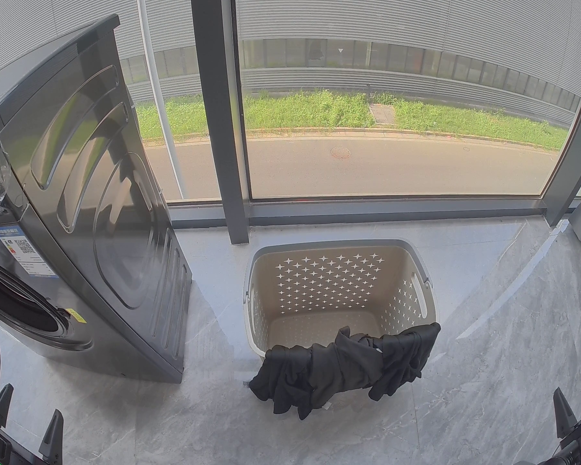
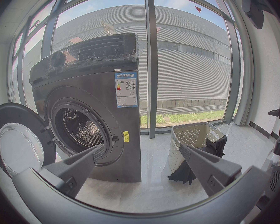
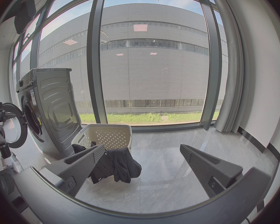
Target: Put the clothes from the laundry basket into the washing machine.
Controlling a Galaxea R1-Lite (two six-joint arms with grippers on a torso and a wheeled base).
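Bright daylight pours in through the window [image 1: 394, 98]; the washer [image 1: 90, 214] casts a soft shadow on the glossy floor [image 1: 484, 369]. Both wrist views bulge, with dark corners.

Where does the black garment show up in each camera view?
Head view: black garment draped over the laundry basket's near rim.
Left wrist view: garment on the basket rim, beside the washing machine.
Right wrist view: garment hanging over the basket's rim.
Shared landmark: the laundry basket.
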